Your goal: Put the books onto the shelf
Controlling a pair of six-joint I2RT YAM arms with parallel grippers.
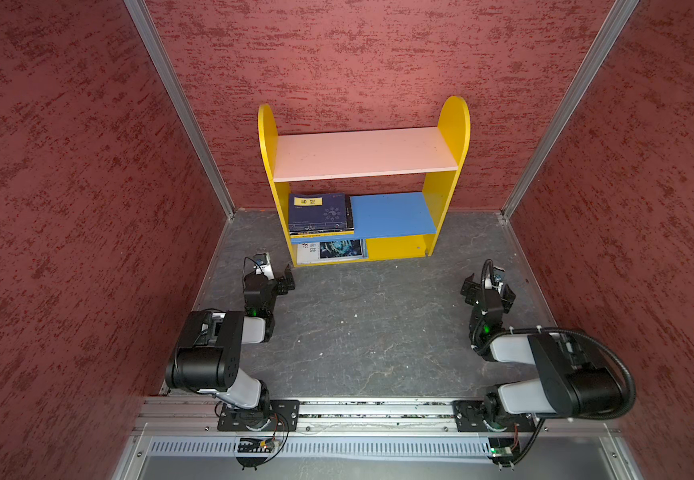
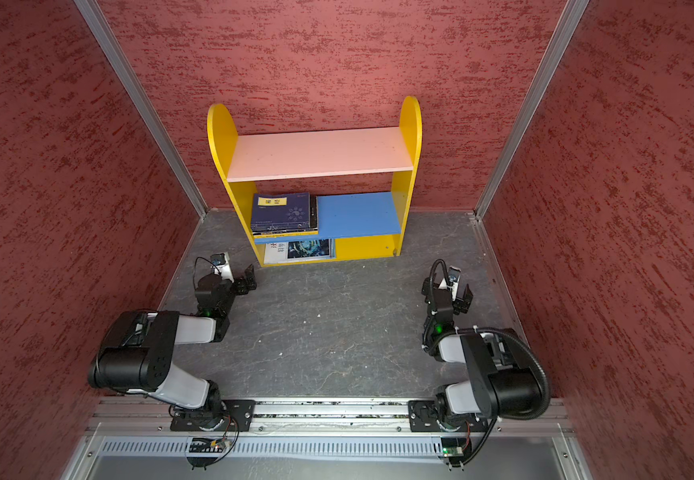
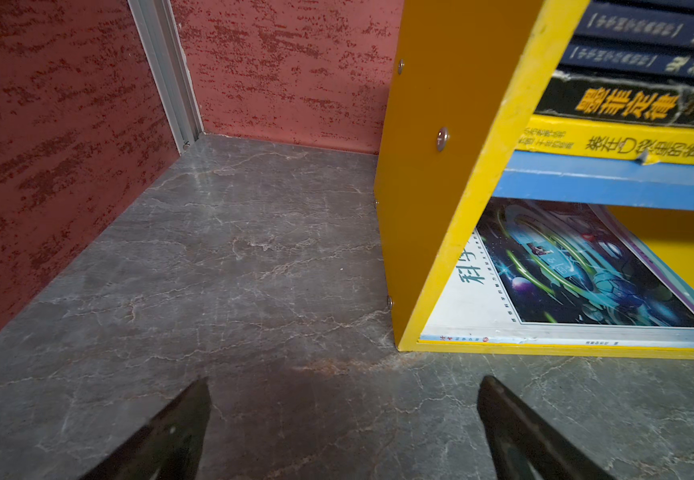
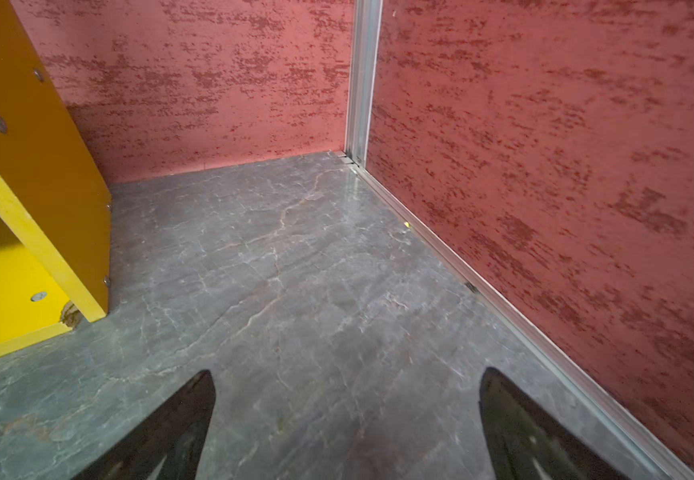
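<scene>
The shelf (image 1: 453, 120) (image 2: 411, 120) stands against the back wall, and its pink upper board is bare. A stack of books (image 1: 320, 212) (image 2: 283, 212) lies flat on the left half of the blue lower board, a navy one with a yellow label on top. In the left wrist view the stack shows two navy spines (image 3: 644, 29), a black one (image 3: 628, 104) and a yellow one (image 3: 628, 141). The white magazine (image 1: 330, 250) (image 3: 565, 274) lies on the yellow base. My left gripper (image 1: 269, 275) (image 3: 343, 380) is open over the floor by the shelf's left foot. My right gripper (image 1: 489, 286) (image 4: 347, 374) is open and holds nothing, to the right of the shelf.
Red textured walls (image 1: 66, 208) close in the left, back and right, with aluminium posts (image 1: 179, 108) at the corners. The floor (image 1: 370, 324) is dark grey stone. Both arm bases sit on a metal rail (image 1: 362, 409) along the front edge.
</scene>
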